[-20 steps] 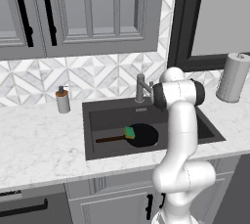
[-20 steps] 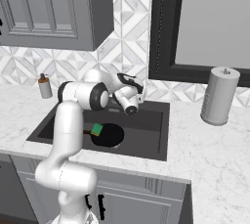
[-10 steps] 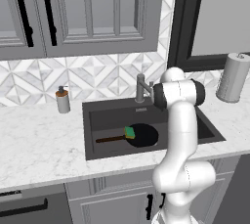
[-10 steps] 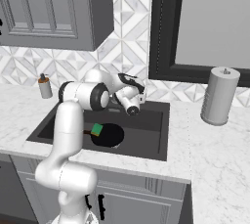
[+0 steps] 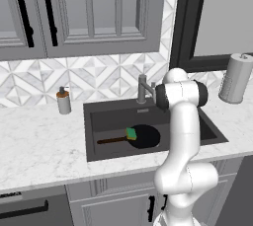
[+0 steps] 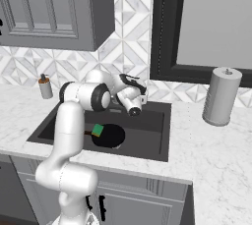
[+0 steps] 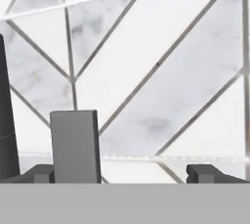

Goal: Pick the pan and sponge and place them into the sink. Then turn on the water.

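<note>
I read the gripper (image 7: 126,173) as fully spread, holding nothing. The faucet (image 7: 74,145) handle stands upright just beside one fingertip — no water runs. Pan (image 5: 144,136) and sponge (image 5: 131,133) lie in the sink (image 5: 99,116).

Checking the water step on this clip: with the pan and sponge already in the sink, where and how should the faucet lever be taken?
Judging from the hand view, take the upright grey faucet lever across its flat sides, coming level from the front toward the tiled backsplash. It stands as a narrow slab, so the open gripper could likely straddle it once shifted toward the lever, which now sits nearer one fingertip.
</note>
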You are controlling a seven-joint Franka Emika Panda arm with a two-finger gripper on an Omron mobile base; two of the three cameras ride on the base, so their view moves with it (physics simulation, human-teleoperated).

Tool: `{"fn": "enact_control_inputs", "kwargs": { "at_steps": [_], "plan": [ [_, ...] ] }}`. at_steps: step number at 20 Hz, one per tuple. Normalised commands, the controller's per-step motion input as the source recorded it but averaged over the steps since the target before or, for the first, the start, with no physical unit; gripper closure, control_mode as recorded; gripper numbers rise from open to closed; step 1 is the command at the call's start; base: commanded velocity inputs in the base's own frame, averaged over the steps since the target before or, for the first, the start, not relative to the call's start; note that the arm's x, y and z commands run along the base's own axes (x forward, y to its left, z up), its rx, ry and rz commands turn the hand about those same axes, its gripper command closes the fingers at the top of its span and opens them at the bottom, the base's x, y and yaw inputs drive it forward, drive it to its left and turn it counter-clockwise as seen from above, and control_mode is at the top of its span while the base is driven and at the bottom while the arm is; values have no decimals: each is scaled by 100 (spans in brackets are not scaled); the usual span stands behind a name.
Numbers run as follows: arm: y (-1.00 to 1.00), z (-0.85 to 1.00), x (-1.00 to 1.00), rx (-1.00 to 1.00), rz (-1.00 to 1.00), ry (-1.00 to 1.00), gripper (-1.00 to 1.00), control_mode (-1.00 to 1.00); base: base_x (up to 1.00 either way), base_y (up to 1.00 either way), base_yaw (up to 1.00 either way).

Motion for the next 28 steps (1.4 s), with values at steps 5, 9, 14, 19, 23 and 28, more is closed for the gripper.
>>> {"fn": "enact_control_inputs", "kwargs": {
  "at_steps": [5,9,14,19,23,28],
  "plan": [
    [-99,0,12,8,0,0,-100,-100,0,0,0],
    [-100,0,15,12,0,0,-100,-100,0,0,0],
    [-100,0,23,14,0,0,-100,-100,0,0,0],
    [-100,0,25,17,0,0,-100,-100,0,0,0],
    [-100,0,23,17,0,0,-100,-100,0,0,0],
    [-100,0,23,18,0,0,-100,-100,0,0,0]
  ]
}}
